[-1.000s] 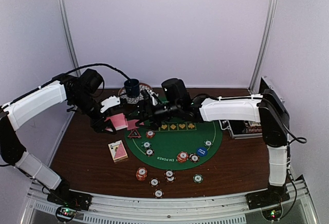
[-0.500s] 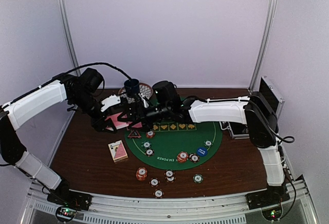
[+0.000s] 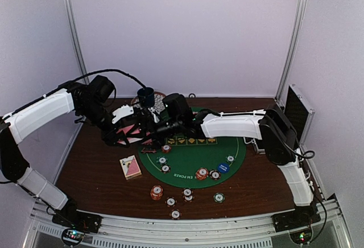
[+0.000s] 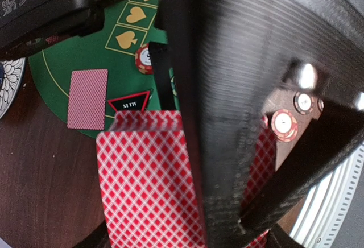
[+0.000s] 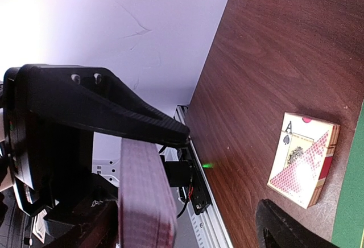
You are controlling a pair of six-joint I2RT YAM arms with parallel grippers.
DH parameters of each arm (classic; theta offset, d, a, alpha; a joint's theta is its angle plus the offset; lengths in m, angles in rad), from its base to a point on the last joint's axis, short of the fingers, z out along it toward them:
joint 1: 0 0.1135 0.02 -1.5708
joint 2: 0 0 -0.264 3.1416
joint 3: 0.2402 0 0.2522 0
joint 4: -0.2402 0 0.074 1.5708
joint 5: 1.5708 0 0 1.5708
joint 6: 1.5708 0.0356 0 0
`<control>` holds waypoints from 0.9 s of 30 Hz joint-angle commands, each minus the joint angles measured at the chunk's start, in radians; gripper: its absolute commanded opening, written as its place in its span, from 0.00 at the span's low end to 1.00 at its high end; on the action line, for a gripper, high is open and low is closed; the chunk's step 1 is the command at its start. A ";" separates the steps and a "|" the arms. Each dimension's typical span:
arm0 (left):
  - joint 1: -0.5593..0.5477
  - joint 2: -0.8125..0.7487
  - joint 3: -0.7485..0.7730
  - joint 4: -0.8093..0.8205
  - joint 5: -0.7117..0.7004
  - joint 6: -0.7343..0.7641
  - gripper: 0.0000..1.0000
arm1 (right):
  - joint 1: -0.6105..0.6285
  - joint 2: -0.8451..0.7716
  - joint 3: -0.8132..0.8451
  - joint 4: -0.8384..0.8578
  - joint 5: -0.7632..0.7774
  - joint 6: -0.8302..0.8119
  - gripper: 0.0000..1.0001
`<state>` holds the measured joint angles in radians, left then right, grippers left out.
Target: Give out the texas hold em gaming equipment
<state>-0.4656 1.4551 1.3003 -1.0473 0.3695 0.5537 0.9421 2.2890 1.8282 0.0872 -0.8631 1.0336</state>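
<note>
Gripping deck [image 4: 148,185] in left claw [image 3: 128,138], centre-left; right claw [image 3: 147,131] open beside it. Pinch just the topmost, slide off flat.

I record the mat [image 3: 187,160] at the centre of the table [image 3: 267,174]. The card box [image 3: 130,167] lies on the table just left of it. Several chips [image 3: 170,201] sit on the table before the mat's near edge; the mug [image 3: 146,95] stands behind its far left. One card [image 4: 87,98] lies on the mat beside the triangle marker [image 4: 129,103]; the deck [image 4: 148,185] hangs above the marker.
</note>
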 commanded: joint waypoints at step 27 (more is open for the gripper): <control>-0.004 -0.025 0.013 0.026 0.005 0.007 0.00 | -0.075 -0.116 -0.154 -0.033 0.030 -0.029 0.56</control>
<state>-0.4713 1.4559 1.2999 -1.0458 0.3546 0.5545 0.8955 2.2055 1.7157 0.1139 -0.8639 1.0180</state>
